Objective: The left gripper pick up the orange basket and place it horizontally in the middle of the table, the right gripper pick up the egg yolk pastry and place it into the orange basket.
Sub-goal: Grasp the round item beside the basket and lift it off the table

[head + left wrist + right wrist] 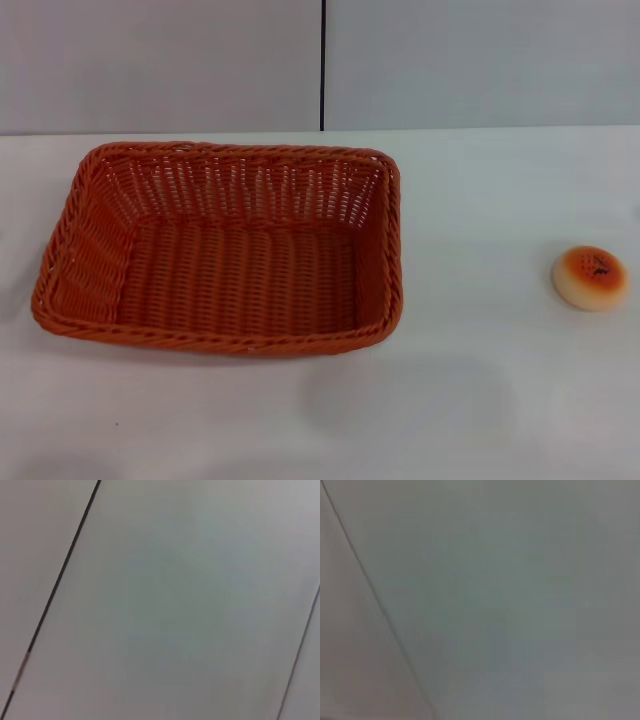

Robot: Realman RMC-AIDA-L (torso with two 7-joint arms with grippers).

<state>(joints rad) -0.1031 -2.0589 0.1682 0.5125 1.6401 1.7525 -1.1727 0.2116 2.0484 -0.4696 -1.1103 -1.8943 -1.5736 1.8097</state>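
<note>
Orange basket (220,250), no claw near.

Both wrist views show only blurred grey panels (175,605).

Orange basket (220,250) upright, empty — pastry (591,278) well apart.
</note>
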